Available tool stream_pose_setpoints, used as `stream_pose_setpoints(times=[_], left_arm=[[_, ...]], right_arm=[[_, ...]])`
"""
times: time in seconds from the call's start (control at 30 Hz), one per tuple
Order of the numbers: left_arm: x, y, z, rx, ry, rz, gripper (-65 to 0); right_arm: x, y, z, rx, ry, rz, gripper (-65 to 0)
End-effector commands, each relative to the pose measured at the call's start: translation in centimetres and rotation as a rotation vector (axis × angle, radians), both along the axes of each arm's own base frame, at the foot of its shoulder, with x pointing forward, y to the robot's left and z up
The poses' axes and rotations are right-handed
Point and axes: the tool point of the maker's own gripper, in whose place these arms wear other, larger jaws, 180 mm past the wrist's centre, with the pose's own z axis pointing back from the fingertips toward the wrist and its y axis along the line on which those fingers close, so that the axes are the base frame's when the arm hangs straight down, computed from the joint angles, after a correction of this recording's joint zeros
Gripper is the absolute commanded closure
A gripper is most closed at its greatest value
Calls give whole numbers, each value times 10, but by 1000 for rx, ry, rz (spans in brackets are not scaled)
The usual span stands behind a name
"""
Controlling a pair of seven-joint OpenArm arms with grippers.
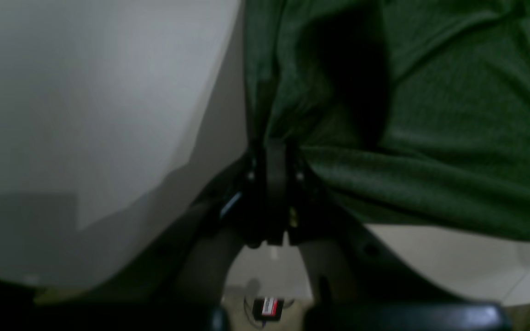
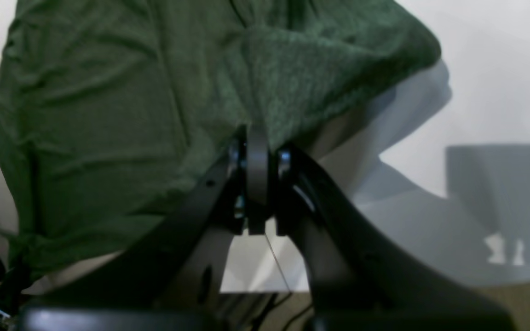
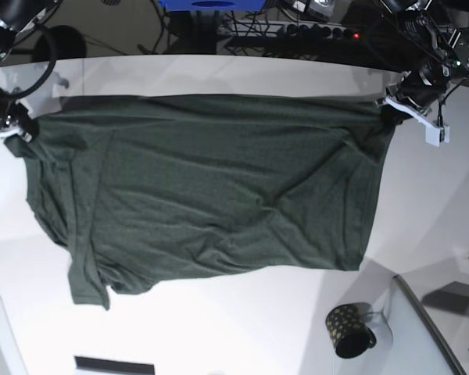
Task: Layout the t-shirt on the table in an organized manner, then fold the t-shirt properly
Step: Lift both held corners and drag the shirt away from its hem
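Left gripper (image 1: pixel 275 149) pinches the large dark green fabric t-shirt (image 3: pixel 211 187) edge; right gripper (image 2: pixel 256 133) pinches the opposite edge. Cloth stretched between them over the smooth white table (image 3: pixel 242 328).

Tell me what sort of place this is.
Probably a robotics lab bench, not a home. A t-shirt is spread on a white table and held at its corners by the left gripper and right gripper, with cables and a power strip behind.

This is looking like a robotics lab, probably: cables and a power strip (image 3: pixel 316 31) are lying behind the white table (image 3: pixel 219 336).
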Motion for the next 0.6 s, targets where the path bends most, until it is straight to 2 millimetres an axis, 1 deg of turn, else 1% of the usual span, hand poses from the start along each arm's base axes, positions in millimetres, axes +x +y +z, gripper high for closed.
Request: stream_pose_setpoints(times=[0.0,0.17,0.3,0.47,0.5,0.57], left_arm=[[2,7,7,14,-27,5,0],[-14,3,-1,9,7,7,0],[-17,3,-2,9,13,8,0],[-13,4,1,13,3,6,0],[-12,5,2,14,0,6,0],[-9,5,6,22,-11,3,0]], right_arm=[[1,-10,7,-22,-19,-15,-3],[-10,-5,-1,-9,8,-17,-2],[-18,-3,-5,-3,22,-14,-2],[-13,-3,-2,-7,10,-11,-2],[-7,-4,1,-10,-3,-12,-2],[-4,-6,4,-14,-12,-11,-2]])
